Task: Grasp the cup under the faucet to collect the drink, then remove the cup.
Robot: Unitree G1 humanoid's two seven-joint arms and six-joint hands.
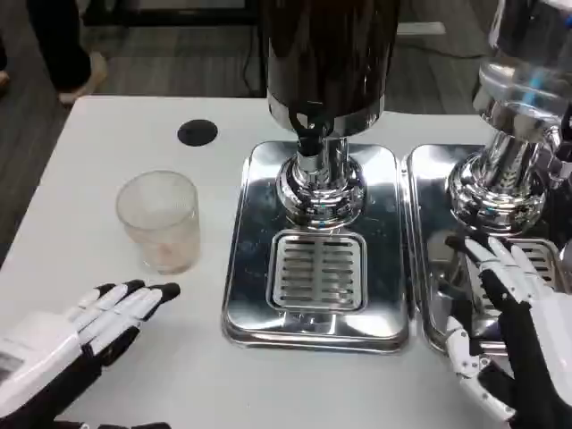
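Note:
A clear plastic cup (160,220) stands upright on the white table (116,152), left of the drink dispenser. The dispenser's dark tank (329,54) rises at top centre, with its black faucet (310,134) above a chrome base (315,241) and slotted drip grate (317,270). Nothing stands on the grate. My left hand (85,326) lies low at the bottom left, fingers stretched toward the cup and a little short of it, holding nothing. At the bottom right my right hand (505,313) hovers with fingers spread over the second dispenser's tray, empty.
A second chrome dispenser (509,179) with its own tray stands at the right edge. A black round cap (197,132) is set into the table behind the cup. A person's legs (63,45) show beyond the far table edge at top left.

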